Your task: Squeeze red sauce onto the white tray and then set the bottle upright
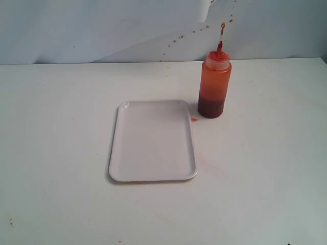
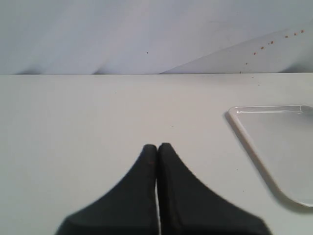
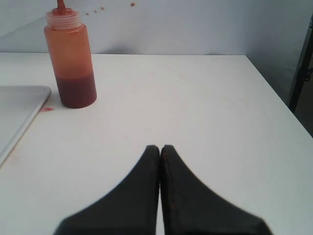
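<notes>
Bottle [image 3: 71,58] upright, well apart from right gripper [image 3: 160,148] | left gripper [image 2: 157,147] | both clenched, empty

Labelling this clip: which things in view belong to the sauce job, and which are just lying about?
Belongs to the job: the bottle, standing upright; the red sauce in its lower part; the white tray.
Just there: the red spot on the table by the tray's corner; the red-speckled backdrop.

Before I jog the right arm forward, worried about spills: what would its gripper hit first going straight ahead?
Likely nothing: the shut right gripper points over bare table toward the back wall. The bottle stands off that line, though depth is unclear.
</notes>
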